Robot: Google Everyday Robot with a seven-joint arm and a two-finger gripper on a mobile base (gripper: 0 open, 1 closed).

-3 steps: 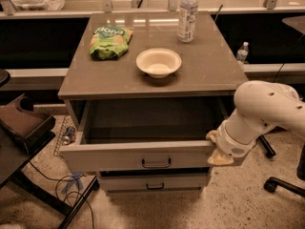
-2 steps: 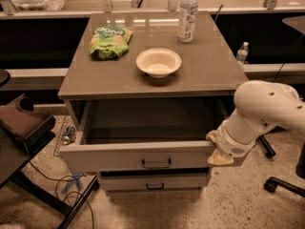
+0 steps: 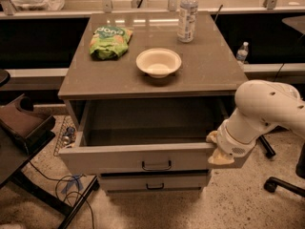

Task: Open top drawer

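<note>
Camera view: the top drawer [image 3: 109,157] stands well open, with the gripper [image 3: 217,148] at its front's 3 o'clock end; whether it is open or closed cannot be told. Any remaining pull should run straight outward and level, so the drawer does not skew.

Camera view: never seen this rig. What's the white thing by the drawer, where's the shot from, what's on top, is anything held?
The white thing is the robot's single arm; its mobile base is out of shot. There is only this one view, looking down at the front of a grey cabinet. Where the camera is mounted is not on record.

At the arm's end is the gripper, at the right front corner of the top drawer, which stands open. Whether it is clamped on the drawer cannot be told from here.

On the cabinet top are a green snack bag, a pale bowl and an upright water bottle. A lower drawer below is shut.
</note>
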